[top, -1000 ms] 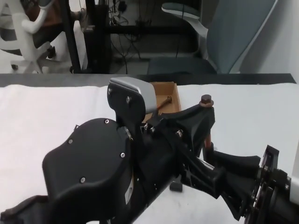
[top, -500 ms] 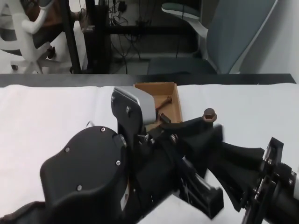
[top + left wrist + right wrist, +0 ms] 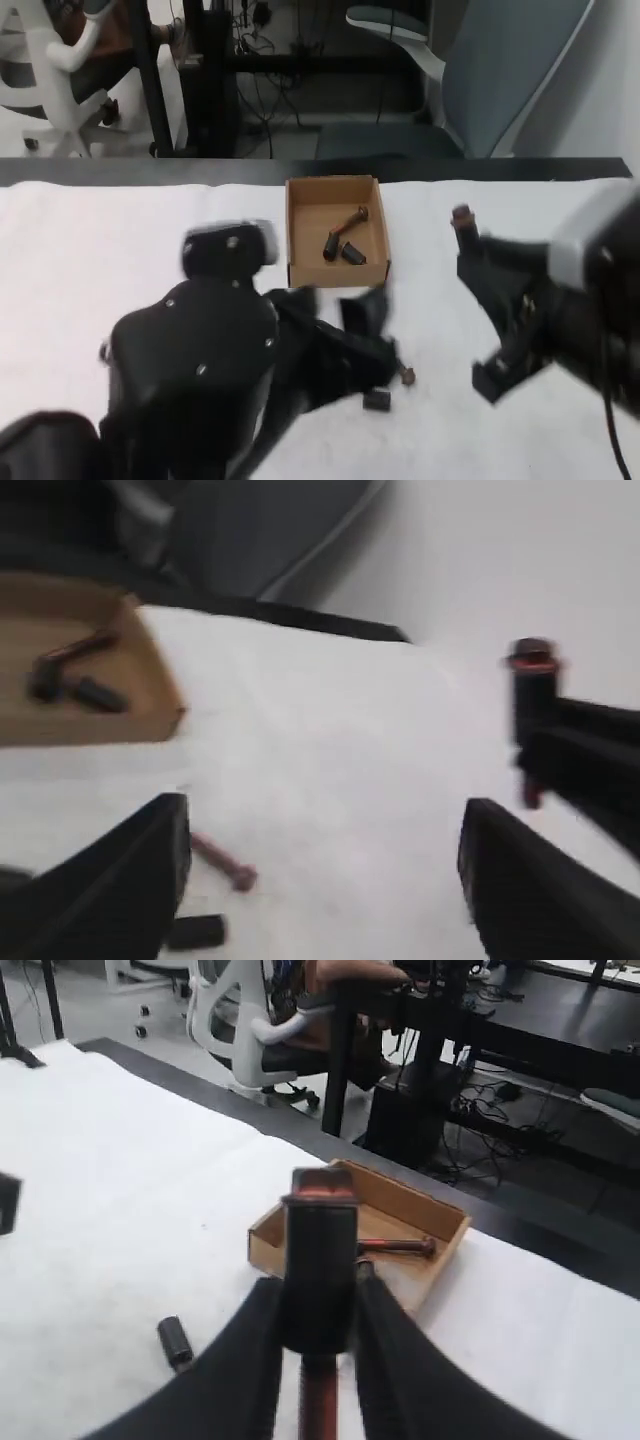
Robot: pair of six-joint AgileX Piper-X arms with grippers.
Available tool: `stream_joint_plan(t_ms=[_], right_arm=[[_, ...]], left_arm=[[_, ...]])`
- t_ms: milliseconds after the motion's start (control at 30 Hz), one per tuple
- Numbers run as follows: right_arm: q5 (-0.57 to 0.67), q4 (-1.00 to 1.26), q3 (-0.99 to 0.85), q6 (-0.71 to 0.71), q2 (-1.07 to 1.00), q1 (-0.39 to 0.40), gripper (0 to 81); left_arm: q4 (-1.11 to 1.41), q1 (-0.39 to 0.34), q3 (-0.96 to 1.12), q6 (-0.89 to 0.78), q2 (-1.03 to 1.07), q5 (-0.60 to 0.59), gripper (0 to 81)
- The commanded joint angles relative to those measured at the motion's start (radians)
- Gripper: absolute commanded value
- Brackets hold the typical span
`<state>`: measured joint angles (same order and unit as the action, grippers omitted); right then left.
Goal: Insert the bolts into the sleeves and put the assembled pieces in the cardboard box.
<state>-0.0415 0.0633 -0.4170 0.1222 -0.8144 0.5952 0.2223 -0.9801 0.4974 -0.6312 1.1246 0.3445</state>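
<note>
The cardboard box point(image 3: 300, 262) stands at the middle of the white cloth's far edge with a bolt point(image 3: 350, 219) and a dark sleeve point(image 3: 352, 254) inside. My right gripper point(image 3: 318, 1312) is shut on a black sleeve point(image 3: 318, 1260) with a reddish bolt through it, held upright to the right of the box point(image 3: 280, 1242). That piece point(image 3: 530, 695) also stands out in the left wrist view. My left gripper point(image 3: 320, 880) hangs open above a loose bolt point(image 3: 222, 861) and a loose sleeve point(image 3: 195, 932) lying in front of the box point(image 3: 150, 680).
The left arm's black body point(image 3: 200, 370) covers the near left of the bench. White cloth lies bare to both sides of the box. Office chairs point(image 3: 500, 70) and a desk frame stand beyond the far edge.
The two arms, close together in front of the box, have drawn apart. The right one moved right with the bolt and sleeve; the left pulled back, uncovering the box.
</note>
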Motion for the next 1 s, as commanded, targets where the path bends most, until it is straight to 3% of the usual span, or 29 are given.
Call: stream_joint_plan(t_ms=[0,200,300,400,600,733,967], right_arm=[[0.068,-0.007,-0.093,0.042,-0.095,-0.044,0.0],[0.157,-0.01,-0.265,0.044,-0.332,-0.097,0.0],[0.173,-0.063,-0.374,0.053,-0.459,-0.111,0.0],[0.213,-0.157,-0.503,0.105,-0.596,-0.117,0.0],[0.212,-0.267,-0.724,0.133,-0.821,-0.128,0.0],[0.203,-0.28,-0.82,0.133,-0.911,-0.149,0.0],[0.159,-0.287,-0.926,0.079,-1.044,-0.189,0.0]], left_arm=[[-0.194,0.069,0.033,-0.135,0.024,0.061,70.0],[-0.411,0.24,0.108,-0.271,0.18,0.003,65.1],[-0.396,0.285,0.129,-0.43,0.27,-0.073,65.1],[-0.393,0.295,0.171,-0.526,0.364,-0.14,64.4],[-0.402,0.295,0.299,-0.51,0.539,-0.236,63.3],[-0.451,0.301,0.349,-0.512,0.598,-0.233,62.6],[-0.444,0.32,0.404,-0.529,0.683,-0.251,48.3]])
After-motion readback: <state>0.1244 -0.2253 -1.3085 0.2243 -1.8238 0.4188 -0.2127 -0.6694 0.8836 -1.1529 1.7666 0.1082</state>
